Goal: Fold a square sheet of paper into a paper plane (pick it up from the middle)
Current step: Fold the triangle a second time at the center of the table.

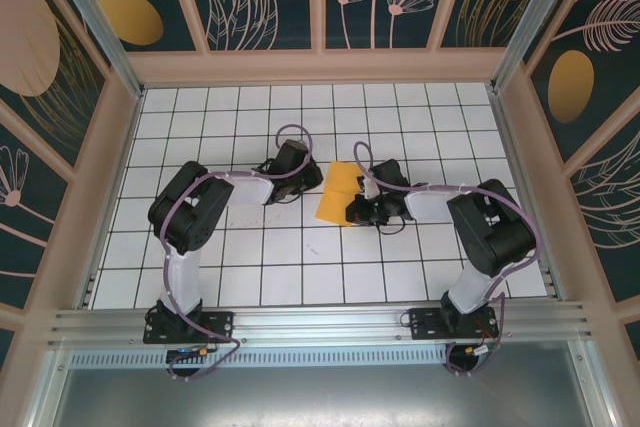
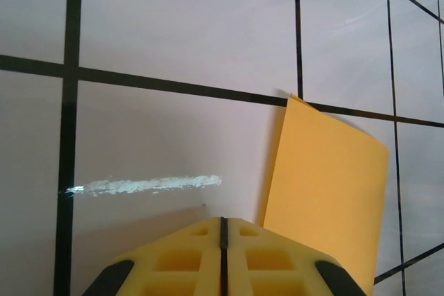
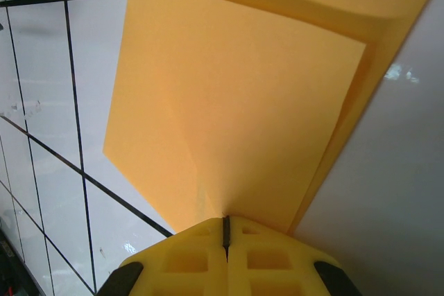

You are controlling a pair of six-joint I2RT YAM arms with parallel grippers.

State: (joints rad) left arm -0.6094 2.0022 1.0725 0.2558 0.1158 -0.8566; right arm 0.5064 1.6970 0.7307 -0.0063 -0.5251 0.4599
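Right hand [image 3: 224, 230] pinched shut on sheet of paper [image 3: 236, 95] at its near edge, w/ a crease running fwd from the tips. Sheet rises ahead of it, part-folded, two layers. Left hand [image 2: 223, 230] closed, empty, low over table [image 2: 173, 46]; sheet just fwd-right of it, not touching. Paper looks thin, light, floppy, prob. slippery: grip at the fold, not a loose corner. Both arms elbow-bent, wrists low, pointing inward.
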